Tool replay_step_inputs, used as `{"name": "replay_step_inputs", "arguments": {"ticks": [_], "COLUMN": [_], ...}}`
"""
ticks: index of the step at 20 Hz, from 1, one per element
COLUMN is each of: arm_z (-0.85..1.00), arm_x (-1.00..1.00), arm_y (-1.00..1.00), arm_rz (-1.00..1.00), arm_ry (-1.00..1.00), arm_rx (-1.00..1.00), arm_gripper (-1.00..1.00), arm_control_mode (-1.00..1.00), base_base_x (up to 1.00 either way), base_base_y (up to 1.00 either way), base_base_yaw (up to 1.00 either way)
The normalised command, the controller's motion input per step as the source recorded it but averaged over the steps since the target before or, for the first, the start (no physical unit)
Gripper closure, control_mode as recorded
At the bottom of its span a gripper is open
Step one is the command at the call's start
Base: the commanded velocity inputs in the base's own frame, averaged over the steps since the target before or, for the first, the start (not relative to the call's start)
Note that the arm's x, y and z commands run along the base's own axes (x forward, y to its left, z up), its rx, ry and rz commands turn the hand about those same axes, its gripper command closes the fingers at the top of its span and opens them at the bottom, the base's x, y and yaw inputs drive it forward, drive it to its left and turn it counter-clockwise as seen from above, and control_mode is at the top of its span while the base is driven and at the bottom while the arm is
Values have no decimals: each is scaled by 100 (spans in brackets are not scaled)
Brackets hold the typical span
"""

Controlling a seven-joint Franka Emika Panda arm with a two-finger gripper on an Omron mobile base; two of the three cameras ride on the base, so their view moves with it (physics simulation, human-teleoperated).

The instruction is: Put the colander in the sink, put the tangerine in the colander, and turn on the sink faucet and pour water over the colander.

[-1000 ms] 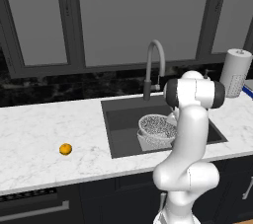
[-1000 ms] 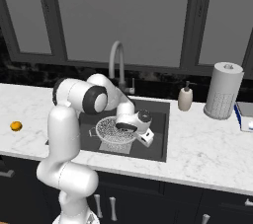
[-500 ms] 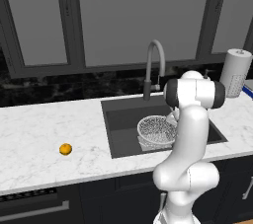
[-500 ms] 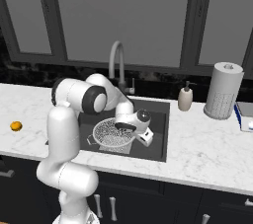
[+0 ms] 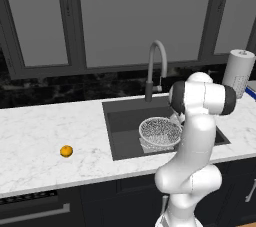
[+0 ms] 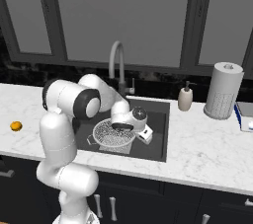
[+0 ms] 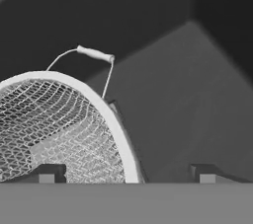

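Our claw (image 7: 126,173) hangs wide open, empty, straddling the colander (image 7: 64,124) rim in the sink (image 6: 158,134). Next up, the tangerine (image 5: 66,151) sits far left on the counter (image 5: 40,136): probably light, squishy, rolls easily, so we'd pinch its middle gently.

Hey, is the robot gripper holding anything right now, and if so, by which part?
Nothing is held. The gripper is open, its fingers straddling the colander rim without clamping it; the colander sits in the sink.
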Motion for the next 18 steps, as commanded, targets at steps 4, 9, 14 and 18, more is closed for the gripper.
{"name": "replay_step_inputs", "arguments": {"ticks": [4,9,14,18], "arm_z": [76,100,100,100], "arm_x": [-49,-30,0,0], "arm_y": [-3,0,-6,-9], "arm_rz": [0,0,0,0], "arm_ry": [-8,-3,9,25], "arm_rx": [0,-2,-5,0], "arm_gripper": [-100,-100,-100,-100], "arm_control_mode": [-100,-100,-100,-100], "base_base_x": [0,0,0,0], "base_base_y": [0,0,0,0], "base_base_yaw": [0,0,0,0]}}
